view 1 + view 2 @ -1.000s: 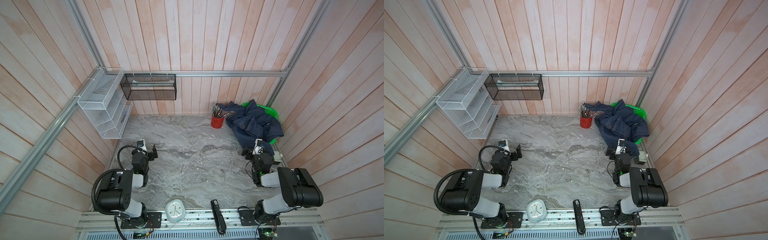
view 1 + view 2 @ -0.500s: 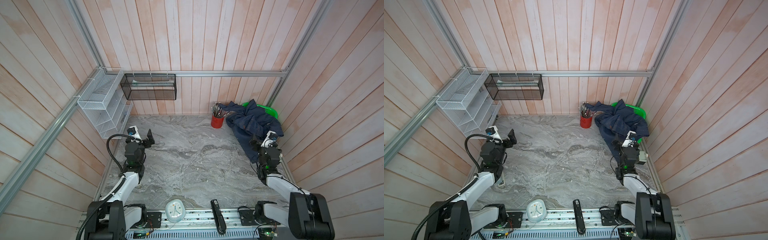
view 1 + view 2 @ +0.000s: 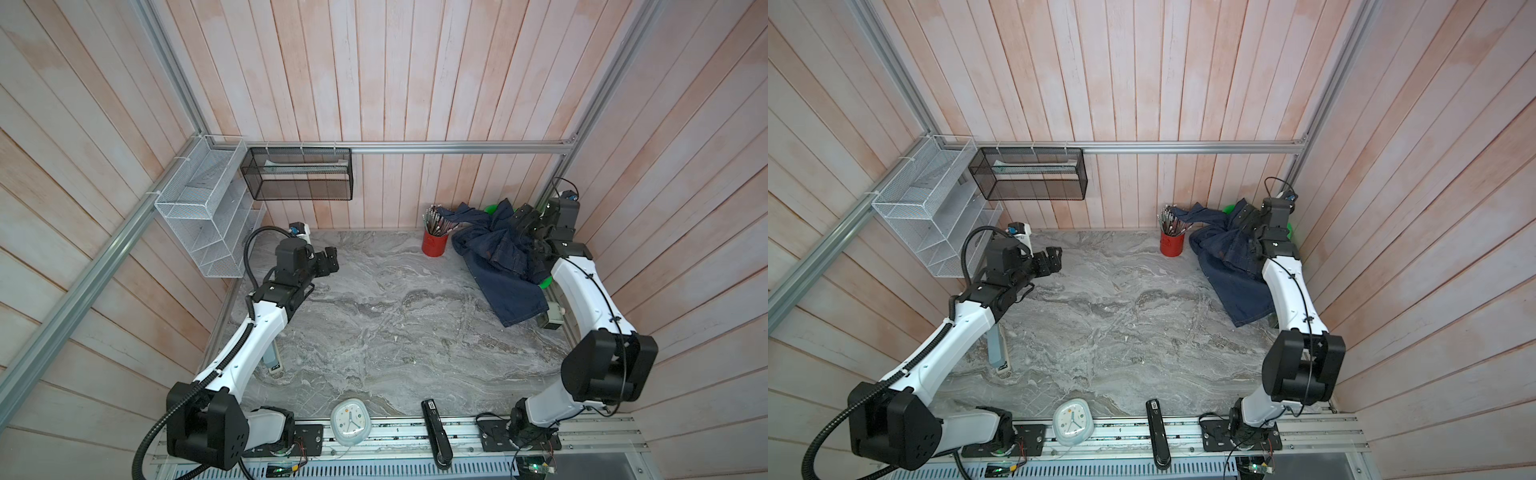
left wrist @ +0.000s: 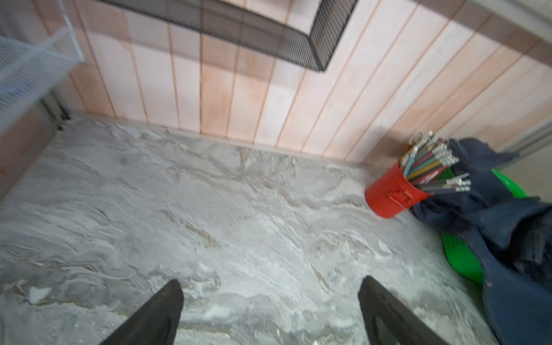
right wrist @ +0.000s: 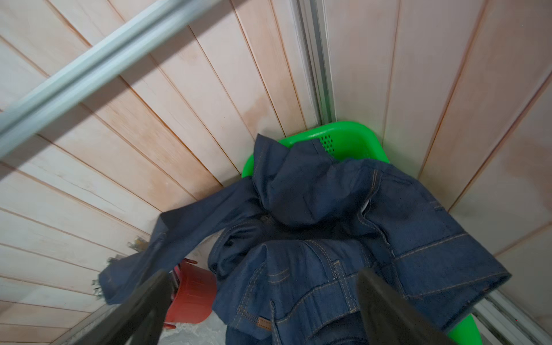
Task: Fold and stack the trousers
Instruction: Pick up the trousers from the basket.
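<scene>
In the far right corner, the right gripper [image 3: 527,219] hangs over the trousers [image 3: 496,266] with its jaws spread wide, pinching nothing. Its wrist camera shows both dark fingers [image 5: 143,307] flanking the tan-stitched waistband. It also shows the green basket [image 5: 352,134] under the heap, which both top views mostly hide. The jeans lie crumpled over that basket, with one leg spilling onto the marble table [image 3: 374,316] and a flap draped against the red pencil cup [image 3: 434,246]. Across the table, the left gripper [image 3: 330,262] is likewise spread and empty above bare marble, near the white wire rack [image 3: 208,216]. Its blurred wrist view catches cup and denim side-on. Only the top views show the clock [image 3: 350,422] and black stapler [image 3: 436,436] at the front rail.
</scene>
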